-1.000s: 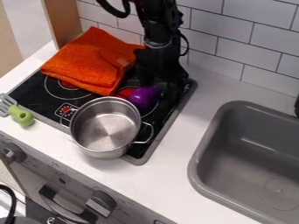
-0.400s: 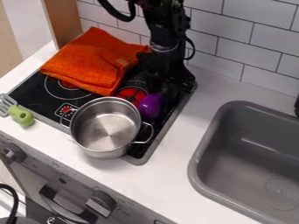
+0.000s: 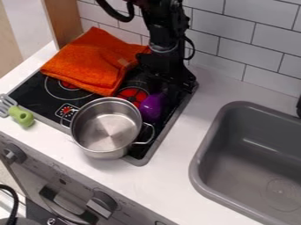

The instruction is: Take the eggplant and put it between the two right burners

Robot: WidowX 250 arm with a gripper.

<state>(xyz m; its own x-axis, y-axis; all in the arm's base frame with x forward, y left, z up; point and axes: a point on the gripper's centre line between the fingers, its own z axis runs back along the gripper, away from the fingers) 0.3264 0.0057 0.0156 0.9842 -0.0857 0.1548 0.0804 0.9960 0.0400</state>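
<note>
The eggplant (image 3: pixel 151 107) lies on the right side of the black stove top (image 3: pixel 35 94), past the back right rim of the pot and beside the red back right burner (image 3: pixel 132 94); its far end runs into the dark area under the gripper (image 3: pixel 167 88).

Nearest are two gray knobs, one (image 3: pixel 102 204) near the middle and one (image 3: pixel 15 154) farther left, with the oven handle (image 3: pixel 61 205) low between them. Behind these runs the white counter (image 3: pixel 170 180), with the gray sink (image 3: pixel 199 169) set into it at the right. The steel pot (image 3: pixel 106 128) stands upright at the front right of the stove top, and the spatula (image 3: pixel 22 117) lies by the left edge, green handle toward the pot.

Beyond, the orange towel (image 3: pixel 94 61) lies rumpled over the back left of the stove top. The black gripper hangs at the back right; I cannot tell whether its jaws are open, closed or holding the eggplant. Farthest is the white tiled wall (image 3: pixel 229 33).
</note>
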